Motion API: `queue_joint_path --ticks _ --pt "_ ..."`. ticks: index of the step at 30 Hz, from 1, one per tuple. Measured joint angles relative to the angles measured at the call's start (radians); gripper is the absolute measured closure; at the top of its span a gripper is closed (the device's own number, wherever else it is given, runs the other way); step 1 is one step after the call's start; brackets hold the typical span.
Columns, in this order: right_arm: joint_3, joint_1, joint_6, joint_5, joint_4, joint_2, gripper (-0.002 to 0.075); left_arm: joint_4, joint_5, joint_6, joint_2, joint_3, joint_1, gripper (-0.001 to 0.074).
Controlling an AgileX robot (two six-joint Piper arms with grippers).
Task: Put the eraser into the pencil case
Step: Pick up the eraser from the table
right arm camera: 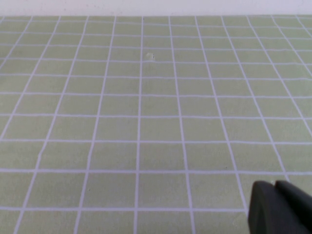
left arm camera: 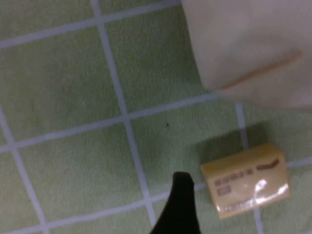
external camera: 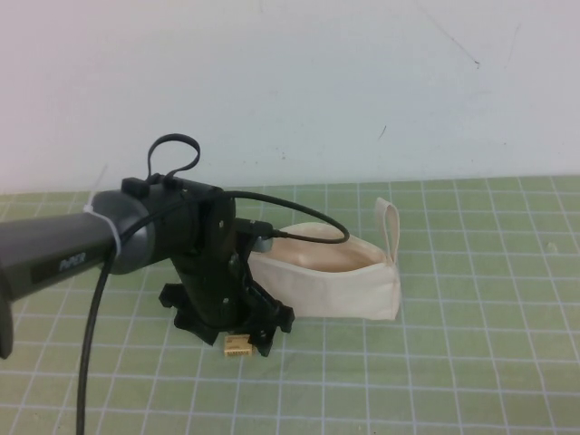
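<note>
A plain white wall (external camera: 290, 82) stands behind a flat green surface (external camera: 471, 362) marked with a grid of thin white lines.

The left gripper (external camera: 237, 337) is black and hangs low over the surface, just in front of the pouch. The small tan-yellow block eraser (external camera: 238, 345) with dark print on a paler band lies flat on the surface right under the gripper's tip. In the left wrist view one black finger (left arm camera: 181, 207) shows just beside the eraser (left arm camera: 247, 179), with a thin gap between them. The left gripper is open. The grey and black left arm (external camera: 82, 249) reaches in from the left side, and a black cable (external camera: 299, 213) loops over it.

Just behind the eraser lies the cream-white fabric pencil case (external camera: 335, 281). Its top is open, a pale peach lining shows inside, and a small loop strap sticks up at its right end. The eraser is outside the case, near its front left corner.

The right gripper (right arm camera: 280, 207) only shows as a dark piece at a corner of the right wrist view, above bare green squares. It is closed.
</note>
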Motion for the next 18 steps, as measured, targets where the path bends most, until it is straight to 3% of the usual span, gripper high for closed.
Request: queue_joint_path --ticks 5,12,18 --pt "0.0 0.0 0.0 0.0 0.0 0.0 0.0727 -0.002 0.0 -0.015 0.03 -0.006 0.0 0.022" --pt "0.0 0.0 0.0 0.0 0.0 0.0 0.0727 -0.002 -0.008 -0.015 0.032 -0.007 0.0 0.0442" --pt "0.0 0.0 0.0 0.0 0.0 0.0 0.0727 -0.002 0.017 -0.009 0.032 -0.013 0.0 0.0452"
